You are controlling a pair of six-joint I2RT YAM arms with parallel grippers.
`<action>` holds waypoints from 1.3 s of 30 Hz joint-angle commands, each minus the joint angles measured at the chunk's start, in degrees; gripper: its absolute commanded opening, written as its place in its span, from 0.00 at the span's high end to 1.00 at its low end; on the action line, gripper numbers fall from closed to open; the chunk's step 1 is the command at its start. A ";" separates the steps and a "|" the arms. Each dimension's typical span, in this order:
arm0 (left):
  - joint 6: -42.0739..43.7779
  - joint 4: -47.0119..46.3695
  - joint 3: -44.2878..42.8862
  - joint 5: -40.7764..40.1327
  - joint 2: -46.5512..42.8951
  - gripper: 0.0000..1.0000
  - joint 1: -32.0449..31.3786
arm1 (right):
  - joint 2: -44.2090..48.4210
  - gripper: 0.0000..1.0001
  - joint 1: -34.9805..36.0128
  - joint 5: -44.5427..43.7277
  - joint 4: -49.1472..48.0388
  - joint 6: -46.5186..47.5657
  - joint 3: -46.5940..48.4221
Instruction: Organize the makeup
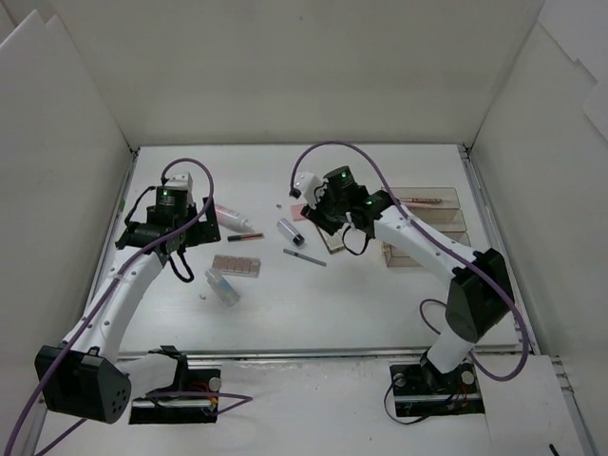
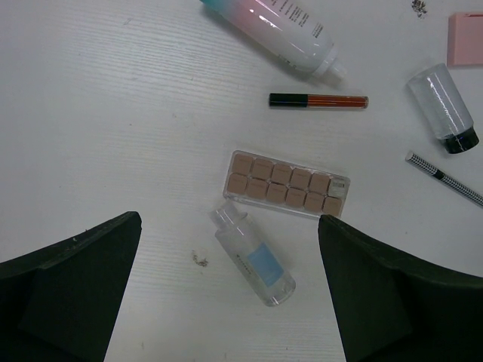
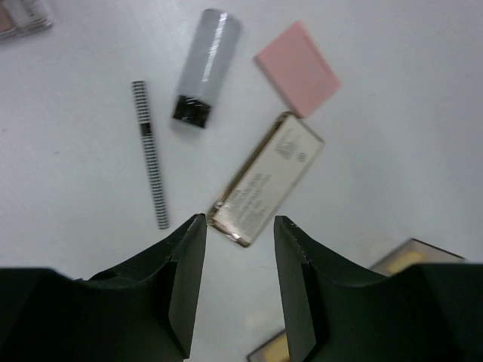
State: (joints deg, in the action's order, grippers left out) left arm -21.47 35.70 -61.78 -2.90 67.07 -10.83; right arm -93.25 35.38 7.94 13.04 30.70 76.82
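The makeup lies loose on the white table. In the left wrist view I see a clear bottle with a blue label (image 2: 253, 257), a brown palette (image 2: 287, 183), a red pencil (image 2: 318, 99), a pink bottle (image 2: 275, 30), a grey tube (image 2: 444, 107), a striped pencil (image 2: 445, 179) and a pink square (image 2: 464, 39). My left gripper (image 2: 229, 219) hangs wide open above the clear bottle, holding nothing. My right gripper (image 3: 240, 220) is open and empty. Its tips are well above a gold-rimmed compact (image 3: 268, 181), which lies flat beside the pink square (image 3: 296, 68).
The clear acrylic tiered box (image 1: 427, 228) stands right of the right gripper (image 1: 318, 220), with a thin pencil on its top tier. White walls enclose the table on three sides. Small specks of debris lie near the clear bottle (image 1: 223, 287).
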 commanded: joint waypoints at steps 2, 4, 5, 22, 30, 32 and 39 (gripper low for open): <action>-0.59 -1.52 -1.42 0.17 -2.82 0.01 -0.24 | -4.47 0.62 3.20 6.90 0.06 -6.87 -0.88; -0.59 -0.99 -1.24 -0.09 -3.52 0.01 -0.24 | -6.93 0.63 4.08 7.69 0.06 -7.67 -0.35; -0.59 -0.81 -1.06 -0.27 -3.87 0.01 -0.24 | -7.73 0.64 4.26 8.31 0.15 -7.58 -0.26; -0.76 1.65 1.75 -1.67 -8.45 0.01 -0.24 | -19.51 0.67 5.76 7.61 0.23 -4.86 2.99; -0.85 1.12 1.66 -1.59 -7.74 0.01 -0.24 | -20.56 0.73 7.42 5.06 0.23 -3.54 0.97; -0.85 0.95 1.57 -1.41 -7.57 0.01 -0.24 | -20.13 0.78 7.60 5.50 0.23 -3.10 0.70; -0.50 0.95 0.52 -1.50 -6.95 0.01 -0.24 | -12.84 1.00 8.39 2.18 2.86 2.78 0.17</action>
State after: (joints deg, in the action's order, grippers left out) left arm -21.69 38.22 -59.33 -3.49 60.07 -10.83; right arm -113.65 43.24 12.84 14.04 29.65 76.75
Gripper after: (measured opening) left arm 0.993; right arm 0.080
